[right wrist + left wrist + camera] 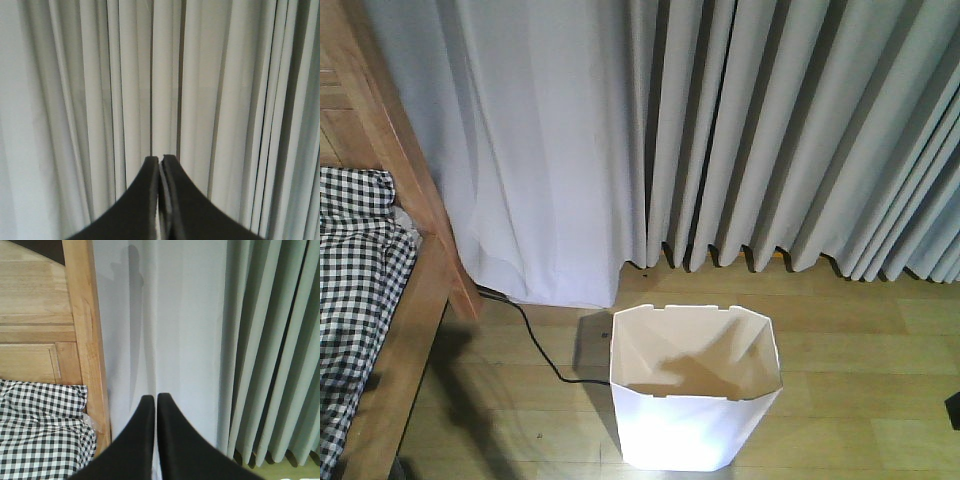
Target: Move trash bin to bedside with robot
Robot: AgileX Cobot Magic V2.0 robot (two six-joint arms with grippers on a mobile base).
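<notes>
White trash bin standing upright on wood floor, near bed, by curtains. Left end effector & right end effector both pressing together, holding nothing.

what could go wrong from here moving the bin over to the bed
1. A black cable lies on the floor between the trash bin and the bed frame; a bin pushed that way could snag or drag it.
2. Left gripper and right gripper are both shut, holding nothing and facing the curtain, so neither has the bin yet.
3. The bin looks light and empty, so a push near its rim might tip it.
</notes>
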